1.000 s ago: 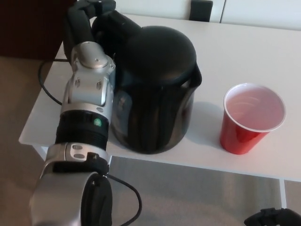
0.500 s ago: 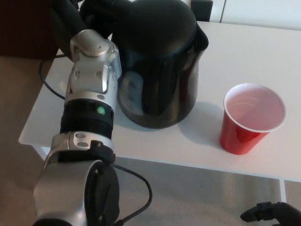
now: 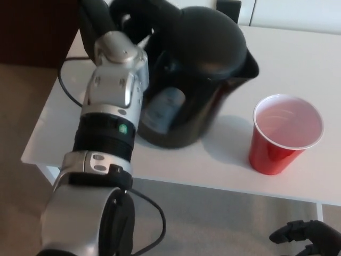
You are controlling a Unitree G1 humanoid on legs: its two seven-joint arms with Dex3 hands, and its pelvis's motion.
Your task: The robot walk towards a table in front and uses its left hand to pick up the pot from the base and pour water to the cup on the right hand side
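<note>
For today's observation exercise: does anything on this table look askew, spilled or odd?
Only the black pot: held by the left hand, it tilts with its spout toward the red cup. No spill shows on the white table.

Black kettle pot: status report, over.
Left hand shut on black kettle pot, tilted toward red plastic cup. Right hand low, idle. No pour visible; path between unobstructed.
</note>
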